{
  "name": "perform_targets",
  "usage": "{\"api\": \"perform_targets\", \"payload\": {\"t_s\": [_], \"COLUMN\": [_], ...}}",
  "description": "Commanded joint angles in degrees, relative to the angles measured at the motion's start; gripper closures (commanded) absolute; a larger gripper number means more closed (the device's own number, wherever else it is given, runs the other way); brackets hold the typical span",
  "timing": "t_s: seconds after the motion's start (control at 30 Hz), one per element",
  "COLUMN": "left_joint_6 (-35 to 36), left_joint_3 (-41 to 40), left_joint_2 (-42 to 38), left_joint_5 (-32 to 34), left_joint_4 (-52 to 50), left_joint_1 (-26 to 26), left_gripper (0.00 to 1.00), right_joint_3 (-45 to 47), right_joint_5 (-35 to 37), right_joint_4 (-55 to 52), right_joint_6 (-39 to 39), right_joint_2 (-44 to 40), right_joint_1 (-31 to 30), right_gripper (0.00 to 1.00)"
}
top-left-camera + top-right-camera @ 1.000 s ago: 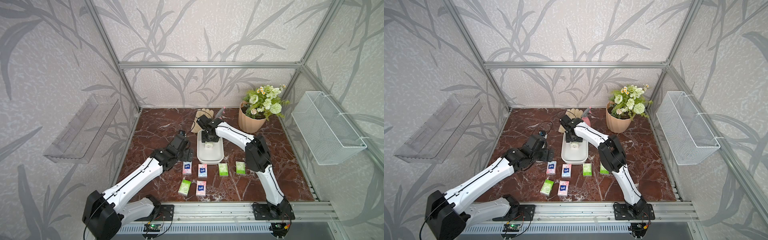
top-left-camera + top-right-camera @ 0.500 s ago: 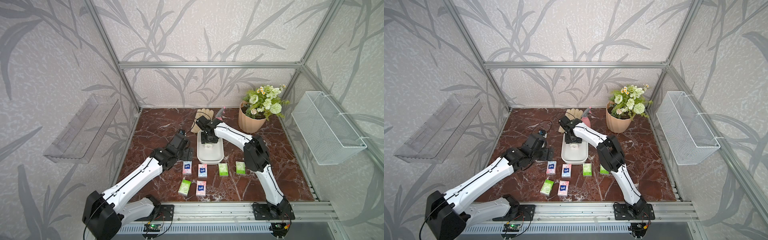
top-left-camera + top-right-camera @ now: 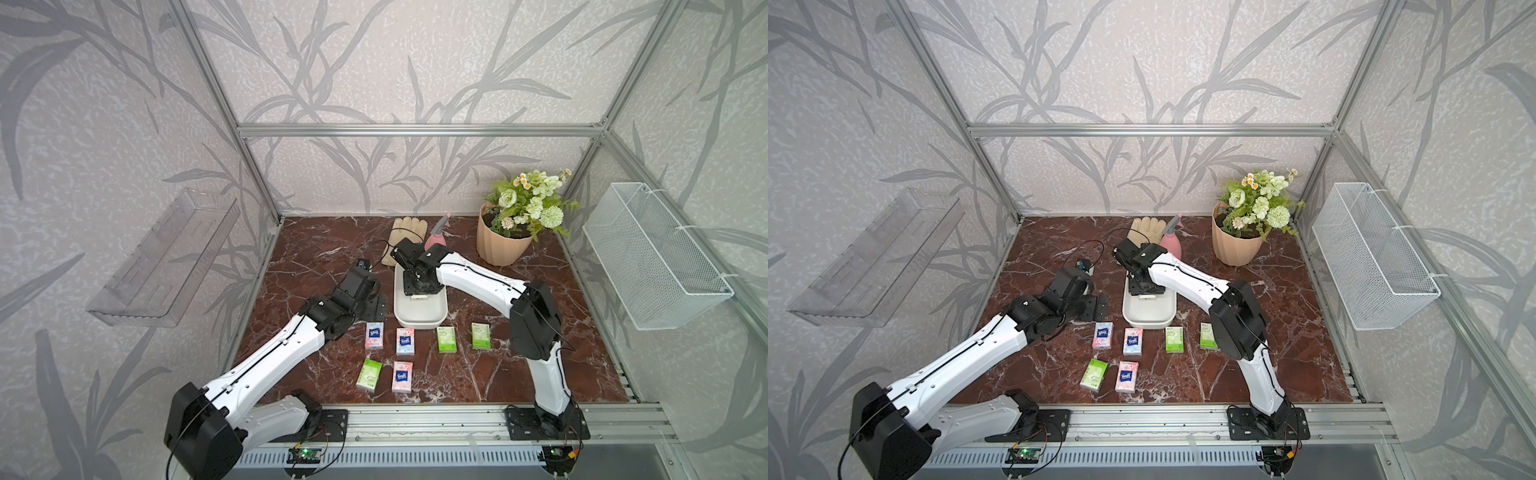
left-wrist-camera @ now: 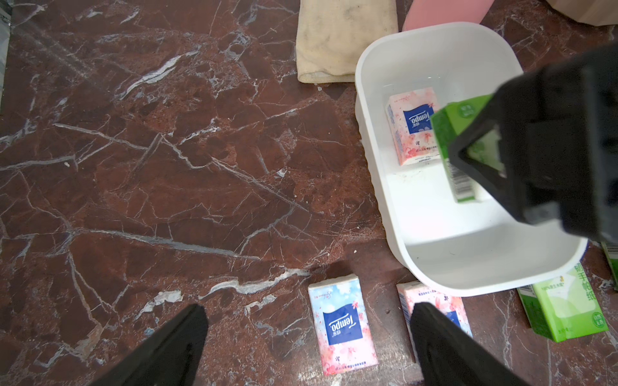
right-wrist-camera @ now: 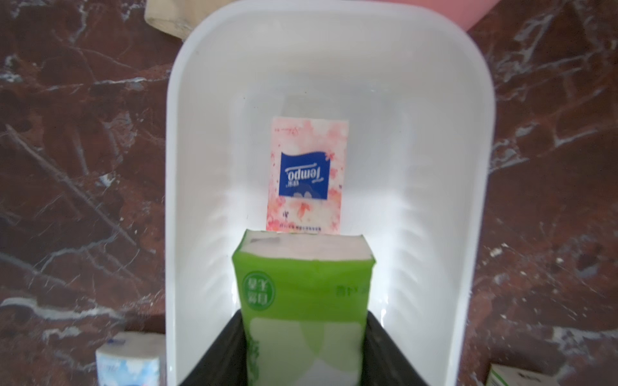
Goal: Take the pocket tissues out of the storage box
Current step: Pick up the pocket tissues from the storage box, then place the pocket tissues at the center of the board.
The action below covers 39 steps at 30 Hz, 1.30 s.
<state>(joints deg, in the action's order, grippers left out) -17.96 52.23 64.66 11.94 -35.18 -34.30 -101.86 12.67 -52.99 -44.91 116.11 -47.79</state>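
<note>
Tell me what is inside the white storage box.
A pink tissue packet lies flat on the storage box floor. The right gripper grips a green packet over that floor. The floor beneath that packet and the gripper is hidden.

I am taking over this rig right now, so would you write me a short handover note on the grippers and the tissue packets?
Left gripper: open and empty, hovering over the table beside the storage box.
Right gripper: shut on the green packet, within the storage box.
Also in the box: one pink packet, lying flat.
Done: six are out on the table in front of the box, three pink packets and three green packets.
Left: lift the green packet out and set it down, then fetch the pink packet.
</note>
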Motion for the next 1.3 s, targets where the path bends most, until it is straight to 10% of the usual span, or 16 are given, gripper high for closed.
{"api": "perform_targets", "payload": {"t_s": [0.0,0.57,1.27], "left_joint_6": [0.3,-1.56,-1.09], "left_joint_3": [-1.58,-7.49,-7.93], "left_joint_2": [-2.25,-5.97,-6.31], "left_joint_5": [-0.03,-1.24,-0.89], "left_joint_4": [1.35,7.52,6.07], "left_joint_1": [0.51,0.69,0.58], "left_gripper": [0.0,0.0,0.0], "right_joint_3": [5.45,35.61,49.82], "right_joint_5": [2.83,2.8,-6.22], "right_joint_4": [-1.72,-3.08,10.99], "right_joint_6": [-4.68,-23.13,-26.54], "right_joint_2": [-7.4,-31.32,-26.47], "right_joint_1": [-1.85,-16.02,-18.92], "right_gripper": [0.47,0.47,0.46]}}
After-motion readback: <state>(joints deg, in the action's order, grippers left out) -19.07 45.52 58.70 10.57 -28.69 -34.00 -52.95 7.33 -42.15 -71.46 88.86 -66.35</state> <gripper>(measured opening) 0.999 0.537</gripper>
